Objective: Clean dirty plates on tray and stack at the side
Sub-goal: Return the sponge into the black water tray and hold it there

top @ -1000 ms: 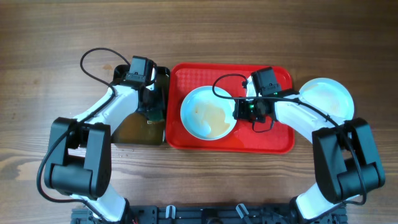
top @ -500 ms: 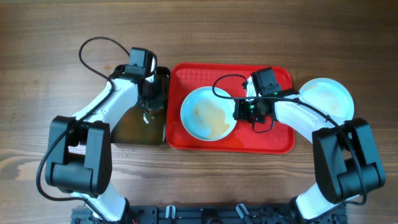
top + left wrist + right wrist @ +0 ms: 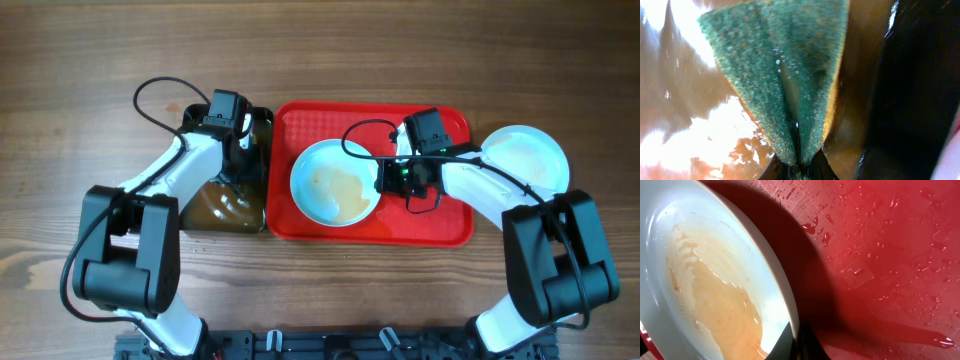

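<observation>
A pale plate (image 3: 335, 182) with an orange-brown sauce smear lies in the left half of the red tray (image 3: 440, 215). My right gripper (image 3: 384, 178) is shut on its right rim. In the right wrist view the plate (image 3: 700, 280) fills the left side, and the gripper (image 3: 797, 342) pinches its edge over the wet tray (image 3: 880, 255) floor. A second plate (image 3: 525, 155) rests on the table right of the tray. My left gripper (image 3: 243, 165) is down in the black tub, shut on a folded green sponge (image 3: 785, 75) at its lower tip (image 3: 799, 169).
The black tub (image 3: 228, 205) holds brown, rippling water (image 3: 685, 125) and sits against the tray's left edge. Both arms' cables loop above the tub and the tray. Bare wooden table (image 3: 80, 80) surrounds everything.
My left gripper has shut on the green sponge inside the tub after shifting a little there, and the water has been stirred. The right gripper and plate have not moved.
</observation>
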### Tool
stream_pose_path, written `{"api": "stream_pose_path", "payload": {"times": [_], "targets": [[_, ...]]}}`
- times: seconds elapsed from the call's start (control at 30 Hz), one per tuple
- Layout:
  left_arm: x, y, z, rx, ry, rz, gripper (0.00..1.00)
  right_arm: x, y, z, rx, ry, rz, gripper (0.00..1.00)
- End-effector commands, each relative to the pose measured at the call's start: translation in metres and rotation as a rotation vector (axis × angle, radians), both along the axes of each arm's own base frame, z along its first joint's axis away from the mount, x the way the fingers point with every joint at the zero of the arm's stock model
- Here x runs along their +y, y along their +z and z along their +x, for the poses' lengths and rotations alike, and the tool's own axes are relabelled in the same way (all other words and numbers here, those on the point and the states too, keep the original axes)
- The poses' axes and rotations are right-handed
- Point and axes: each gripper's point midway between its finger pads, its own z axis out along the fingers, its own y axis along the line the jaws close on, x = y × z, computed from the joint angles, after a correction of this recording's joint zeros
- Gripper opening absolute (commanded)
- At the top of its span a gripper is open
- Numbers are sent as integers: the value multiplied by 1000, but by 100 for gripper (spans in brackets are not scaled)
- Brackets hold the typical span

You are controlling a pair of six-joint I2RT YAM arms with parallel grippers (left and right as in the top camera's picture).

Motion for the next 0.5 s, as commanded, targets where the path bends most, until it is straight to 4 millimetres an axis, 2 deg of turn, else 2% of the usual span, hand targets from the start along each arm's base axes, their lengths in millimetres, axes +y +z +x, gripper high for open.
{"api": "stream_pose_path", "payload": {"times": [0.0, 0.07, 0.1, 0.13, 0.2, 0.23, 0.33, 0.47], "targets": [[20, 1, -24, 77, 13, 93, 4, -15, -27, -23, 80, 12, -88, 4], [22, 13, -30, 79, -26, 102, 6, -15, -27, -23, 79, 13, -88, 4], [23, 18, -29, 63, -58, 112, 32, -15, -27, -23, 79, 13, -88, 4], [25, 20, -25, 44, -58, 126, 49, -15, -27, -23, 79, 13, -88, 4], [24, 21, -16, 5, -56, 122, 58, -15, -27, -23, 79, 12, -88, 4], [23, 22, -11, -16, -54, 119, 62, -15, -27, -23, 79, 12, -88, 4], [21, 23, 2, -65, -35, 106, 62, -15, -27, -23, 79, 13, -88, 4], [20, 14, 4, -61, -22, 104, 65, -15, -27, -23, 79, 12, -88, 4]]}}
